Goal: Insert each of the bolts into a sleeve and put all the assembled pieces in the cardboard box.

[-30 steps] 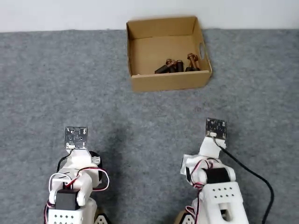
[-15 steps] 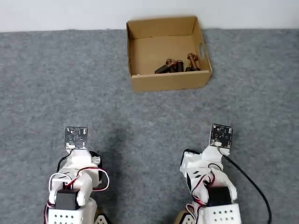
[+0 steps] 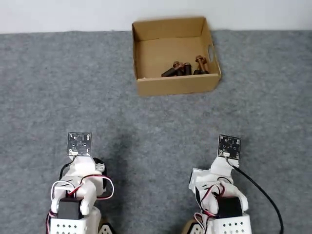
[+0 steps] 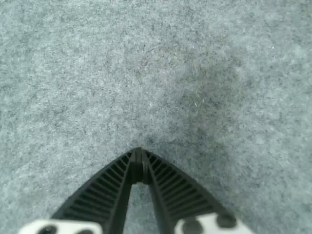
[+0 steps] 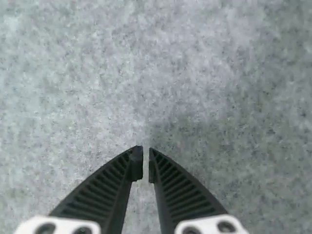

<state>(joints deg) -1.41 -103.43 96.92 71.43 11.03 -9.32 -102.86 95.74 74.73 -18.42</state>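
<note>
Looks done: dark brown bolt-in-sleeve pieces (image 3: 185, 68) inside open brown cardboard box (image 3: 175, 86) at grey felt counter (image 3: 73, 87) far edge. Left tool (image 4: 138, 153) pinched together, right tool (image 5: 146, 156) nearly so, both w/o load, well apart from box

High camera looks down; wrist cameras face carpet (image 4: 195, 73) closely.

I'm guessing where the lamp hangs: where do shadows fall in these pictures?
High view: a soft dark patch lies on the grey carpet between the two arms. Left wrist view: a dim blotch on the carpet beyond the left gripper. Right wrist view: a darker patch just ahead of the right gripper. No glare in any view.
</note>
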